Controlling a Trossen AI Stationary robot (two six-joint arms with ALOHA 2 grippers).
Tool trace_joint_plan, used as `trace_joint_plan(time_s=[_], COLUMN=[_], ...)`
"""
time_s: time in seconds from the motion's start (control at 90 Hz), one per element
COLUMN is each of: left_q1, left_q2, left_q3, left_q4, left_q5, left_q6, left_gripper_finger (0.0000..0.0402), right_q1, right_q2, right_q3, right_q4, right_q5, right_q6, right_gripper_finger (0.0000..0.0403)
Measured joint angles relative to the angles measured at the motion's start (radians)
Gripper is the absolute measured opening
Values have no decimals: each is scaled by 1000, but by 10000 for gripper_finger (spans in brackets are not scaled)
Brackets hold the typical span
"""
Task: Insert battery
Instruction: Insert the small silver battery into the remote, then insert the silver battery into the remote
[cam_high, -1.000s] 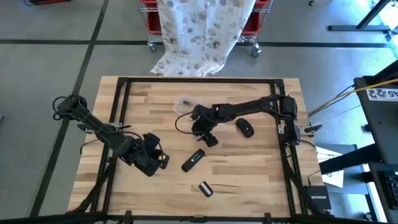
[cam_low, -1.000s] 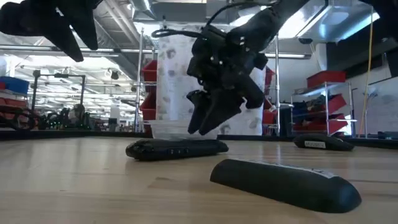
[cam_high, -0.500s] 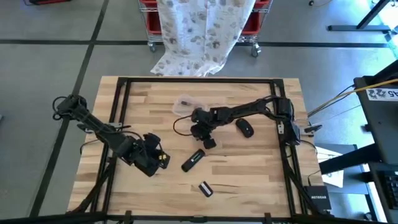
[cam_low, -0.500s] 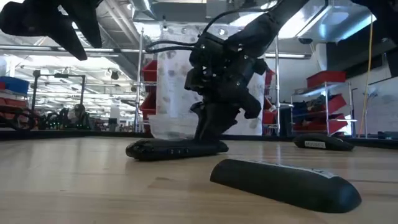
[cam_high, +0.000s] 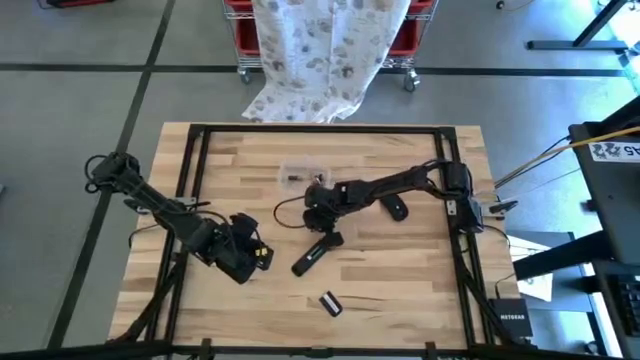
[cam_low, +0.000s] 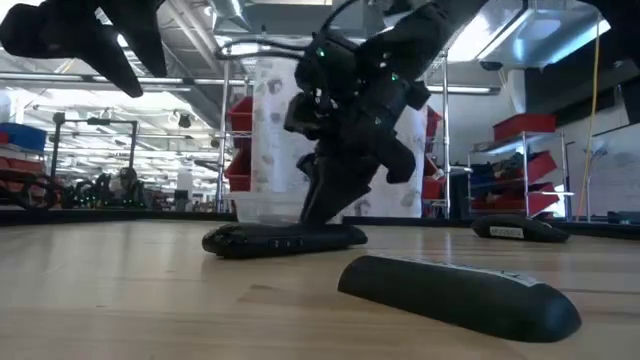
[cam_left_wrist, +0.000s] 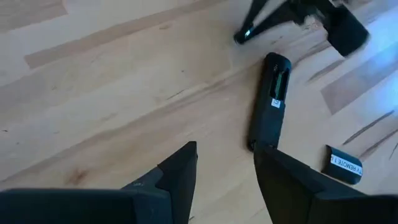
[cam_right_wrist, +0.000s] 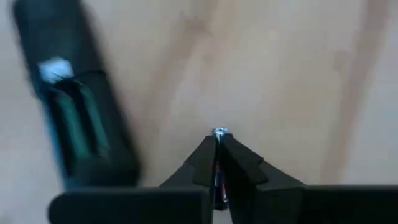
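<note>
A black remote (cam_high: 311, 257) lies on the wooden table with its battery bay open (cam_right_wrist: 73, 124); it also shows in the low view (cam_low: 285, 239). Its loose cover (cam_high: 330, 303) lies nearer the front edge. My right gripper (cam_high: 325, 230) points down just above the remote's far end (cam_low: 318, 215), shut on a thin battery (cam_right_wrist: 218, 133). Whether the battery touches the remote, I cannot tell. My left gripper (cam_left_wrist: 225, 163) stands open left of the remote, holding nothing. My right gripper pinches the battery between its two fingers (cam_right_wrist: 239, 163), which come steeply from above. Only the battery's metal end (cam_right_wrist: 219, 131) shows past the fingertips. The battery is lifted in the hold, beside the remote's open bay.
A dark mouse-like object (cam_high: 394, 207) lies right of the right gripper, under its arm. A clear plastic box (cam_high: 298, 175) lies toward the far edge. A black frame (cam_high: 320, 128) rims the table. Bare wood stretches along the front, around the cover (cam_low: 460, 295).
My right gripper has gone down and toward the table's left, to the remote's far end, and has tipped steeper. The plastic box behind it now shows in full. The remote and cover have stayed put.
</note>
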Motion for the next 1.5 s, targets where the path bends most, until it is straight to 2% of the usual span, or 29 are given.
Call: trace_joint_plan(time_s=[0.233,0.422,0.5,0.6,0.822,0.944,1.156,1.278,1.378,1.5], left_q1=[0,0,0,-3,-22,-24,-21,-8,19,77], left_q2=[0,1,1,1,2,2,18,58,97,170], left_q3=[0,-5,-22,-57,-164,-251,-427,-488,-485,-447], left_q4=[-9,-5,1,35,197,341,673,891,1039,1110], left_q5=[0,-18,-27,-55,-168,-201,-305,-318,-308,-293], left_q6=[-20,-42,-59,-67,-34,19,99,342,572,741], left_gripper_finger=[140,140,141,141,141,141,141,141,141,141], right_q1=[14,14,14,11,10,38,148,231,283,315], right_q2=[1,1,0,-11,-123,-226,-404,-459,-478,-476], right_q3=[5,20,62,139,241,245,246,246,246,246], right_q4=[126,228,186,42,-155,-215,-380,-501,-561,-621], right_q5=[2,-58,-46,-35,-24,75,308,458,584,689], right_q6=[-79,8,66,160,313,442,574,639,648,654], right_gripper_finger=[11,49,76,101,110,110,110,110,110,110])
